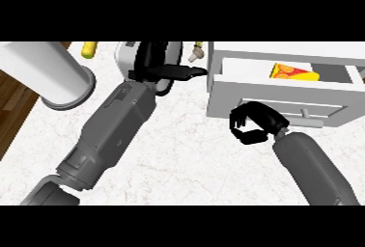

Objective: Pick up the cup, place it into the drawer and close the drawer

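The drawer [285, 84] is shown pulled out of a white cabinet unit [285, 50] at the upper right of the marble counter [185, 144]. Its front panel [285, 108] faces the lower edge of the view and carries a small handle [308, 116]. Inside the drawer, an orange and yellow item with fruit markings [288, 71] is seen lying just behind the front panel; whether this is the cup cannot be told from the head view.

The right hand [253, 125] is positioned directly in front of the drawer's front panel, left of the handle. Its fingers are curled inwards and no object is enclosed by them. Contact with the panel cannot be confirmed.

The left hand [160, 62] is extended to the upper centre of the counter, over a white rounded object [125, 55]. The fingers stretch out past that object, towards the drawer's left side, and the object cannot be identified with certainty.

A large white cylinder [50, 72] is located at the upper left, standing upright on the counter. A yellow item [88, 48] is visible at the top edge, beside the cylinder. A wooden floor [14, 106] is visible beyond the counter's left edge.
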